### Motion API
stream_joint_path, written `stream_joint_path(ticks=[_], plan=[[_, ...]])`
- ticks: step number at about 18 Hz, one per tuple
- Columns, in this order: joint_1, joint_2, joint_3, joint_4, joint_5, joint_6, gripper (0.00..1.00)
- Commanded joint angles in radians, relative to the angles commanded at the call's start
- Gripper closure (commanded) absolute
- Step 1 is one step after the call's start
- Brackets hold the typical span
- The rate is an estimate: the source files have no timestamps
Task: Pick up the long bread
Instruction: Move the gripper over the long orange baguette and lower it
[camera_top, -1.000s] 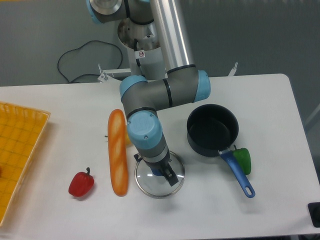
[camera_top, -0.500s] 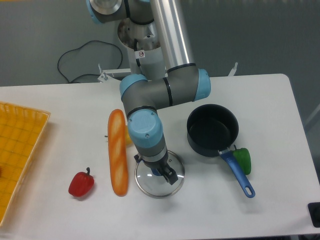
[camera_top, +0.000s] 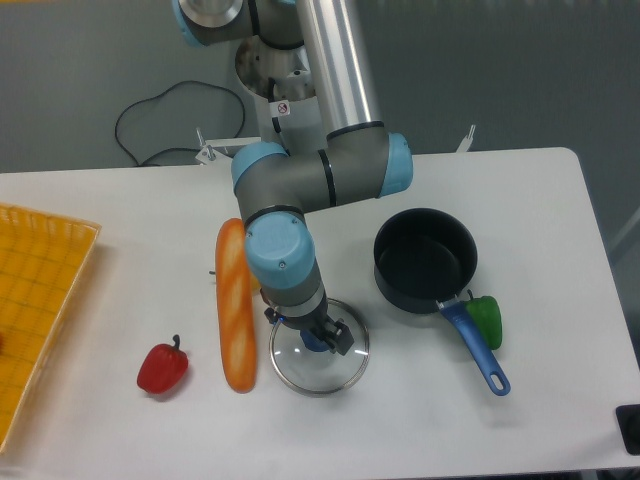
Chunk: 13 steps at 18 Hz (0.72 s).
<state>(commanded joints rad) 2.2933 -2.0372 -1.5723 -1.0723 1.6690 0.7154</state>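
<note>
The long bread (camera_top: 236, 305), an orange-golden baguette with pale slashes, lies lengthwise on the white table (camera_top: 120, 220), left of centre. My gripper (camera_top: 314, 336) hangs just to its right, pointing down over a glass lid (camera_top: 319, 358) with a blue knob. The wrist hides most of the gripper. Dark fingertips (camera_top: 341, 339) stick out on either side of the knob, spread apart, and hold nothing. The gripper is not touching the bread.
A red pepper (camera_top: 162, 367) lies left of the bread's near end. A dark pot (camera_top: 425, 260) with a blue handle stands to the right, with a green pepper (camera_top: 486, 319) beside it. A yellow basket (camera_top: 35, 310) sits at the left edge. A small yellow item peeks out behind the arm.
The arm's wrist and elbow have shifted a little to the left, toward the bread. The gripper stays over the glass lid. The bread has not moved.
</note>
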Motion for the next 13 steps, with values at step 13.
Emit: stream_joint_path(ticks=[13], plan=[[-0.071,-0.067,0.041,0.092,-0.005,-0.329,0.00]])
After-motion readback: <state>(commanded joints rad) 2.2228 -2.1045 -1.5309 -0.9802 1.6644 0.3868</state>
